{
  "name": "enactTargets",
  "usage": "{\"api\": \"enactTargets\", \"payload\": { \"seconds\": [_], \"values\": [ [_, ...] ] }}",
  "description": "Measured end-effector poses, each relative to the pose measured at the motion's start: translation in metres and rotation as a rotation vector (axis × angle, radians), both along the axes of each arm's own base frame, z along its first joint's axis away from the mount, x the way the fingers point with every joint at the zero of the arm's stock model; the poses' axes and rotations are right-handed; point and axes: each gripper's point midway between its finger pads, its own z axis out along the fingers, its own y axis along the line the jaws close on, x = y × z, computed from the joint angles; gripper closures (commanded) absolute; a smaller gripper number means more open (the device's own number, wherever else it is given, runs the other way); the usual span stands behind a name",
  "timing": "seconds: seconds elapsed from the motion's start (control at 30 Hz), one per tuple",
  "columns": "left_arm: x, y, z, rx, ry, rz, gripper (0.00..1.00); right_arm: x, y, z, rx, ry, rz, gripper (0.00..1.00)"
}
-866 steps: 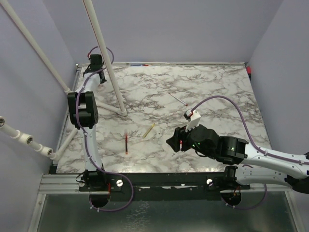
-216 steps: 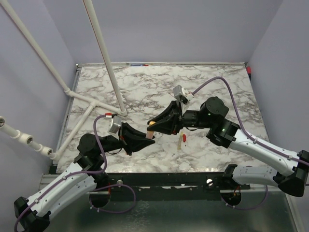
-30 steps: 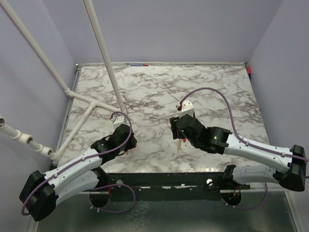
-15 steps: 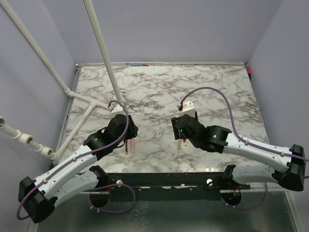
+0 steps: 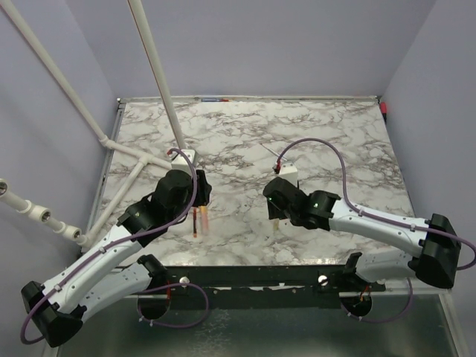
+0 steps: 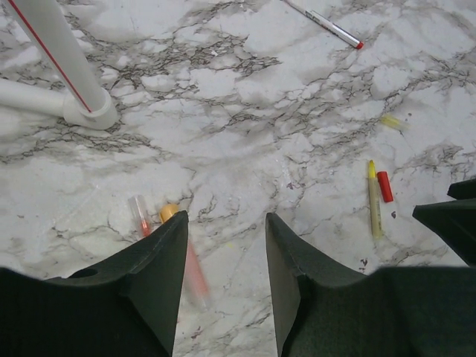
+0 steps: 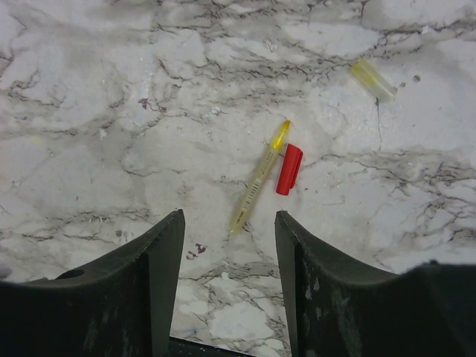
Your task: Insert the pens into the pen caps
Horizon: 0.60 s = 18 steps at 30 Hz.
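Both arms reached forward from the near edge, wrists pitched down over the marble table (image 5: 335, 134). The left gripper (image 6: 225, 223) hung well above the table with fingers apart and nothing between them; a blurred reddish pen (image 6: 195, 271) lay under its left finger. The right gripper (image 7: 228, 219) was likewise spread and empty. Just beyond its fingertips lay the yellow pen (image 7: 259, 178), the red cap (image 7: 289, 169) just beside its tip. Farther off sat a yellow cap (image 7: 373, 79), then a whitish pen (image 6: 331, 24) and the white pipe stand (image 6: 74, 82).
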Motion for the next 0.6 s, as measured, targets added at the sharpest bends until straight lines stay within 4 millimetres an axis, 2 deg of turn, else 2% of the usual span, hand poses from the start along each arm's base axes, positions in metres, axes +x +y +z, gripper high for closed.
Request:
{"api": "enactTargets", "payload": {
  "seconds": [0.23, 0.6],
  "values": [
    [-0.004, 0.006, 0.005, 0.025, -0.046, -0.032, 0.49, 0.001, -0.008, -0.045, -0.009, 0.126, -0.14, 0.53],
    [-0.007, 0.005, 0.001, 0.03, -0.048, -0.051, 0.49, 0.015, -0.015, -0.081, -0.008, 0.208, -0.289, 0.61]
  ]
}}
